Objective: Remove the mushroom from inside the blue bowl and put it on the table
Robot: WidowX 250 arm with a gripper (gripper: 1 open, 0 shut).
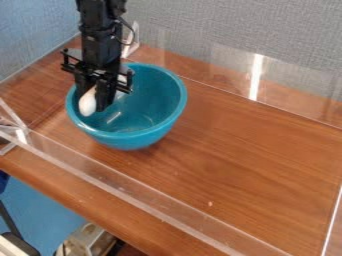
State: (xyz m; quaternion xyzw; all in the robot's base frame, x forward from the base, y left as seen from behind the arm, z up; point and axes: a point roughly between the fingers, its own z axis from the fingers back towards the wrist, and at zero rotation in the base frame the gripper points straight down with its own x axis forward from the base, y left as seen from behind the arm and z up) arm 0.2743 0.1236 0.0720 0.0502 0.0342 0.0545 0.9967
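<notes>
Toward the left end of the table [241, 165], close to its far left corner, sits the bowl [163, 108], round, deep and glossy turquoise-blue, standing upright with its open side up. Over its left part hangs the gripper [95, 89], a black, many-jointed thing that comes down from the far side, fingers pointing down. The fingers are closed on the mushroom [88, 102], which they hold at the left side of the bowl, just inside or just above the rim; which of the two, I cannot tell. Its pale cream stem shows plainly, facing the near left, while the cap is mostly hidden among the dark finger parts. The right part of the bowl's smooth inside is in plain sight. Brown, wood-grained planks run on to the right of the bowl, with a low clear wall [181, 212] along the near edge and another clear strip [287, 100] along the far edge. Behind the far strip rises a grey speckled panel [241, 35], and a bright upright streak of light [257, 75] shines to the right of the bowl. Beyond the near wall, at the near left, lie a blue surface [38, 215] and a small pale fitting [87, 241], partly cut off.
</notes>
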